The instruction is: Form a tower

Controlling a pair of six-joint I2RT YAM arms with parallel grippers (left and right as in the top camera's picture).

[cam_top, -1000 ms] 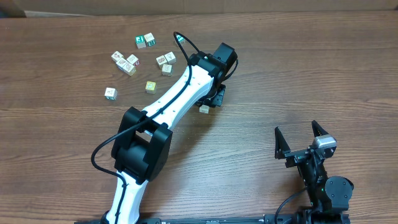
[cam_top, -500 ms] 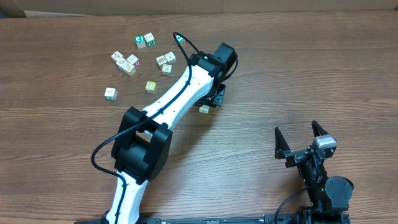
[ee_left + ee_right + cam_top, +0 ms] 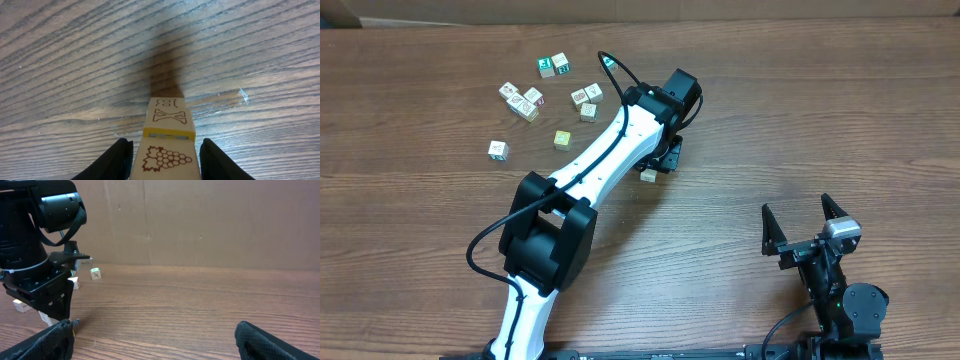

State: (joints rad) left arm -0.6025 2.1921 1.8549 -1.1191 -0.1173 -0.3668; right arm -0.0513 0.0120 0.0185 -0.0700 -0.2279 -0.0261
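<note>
Left gripper [image 3: 166,162] points straight down, straddling the tower [image 3: 166,116]; whether clamped, unclear.

The counter [image 3: 840,110] is filling the whole work area and is showing a dark brown wood-grain surface. In the overhead view its long streaks are running from left to right. Along the far edge a plain brown board wall [image 3: 210,225] is standing upright, and one faint vertical seam and a few small marks are showing on it. In the overhead view this wall is appearing only as a pale strip. Even, diffuse light is falling from above, casting soft shadows and laying a mild sheen on the grain.
</note>
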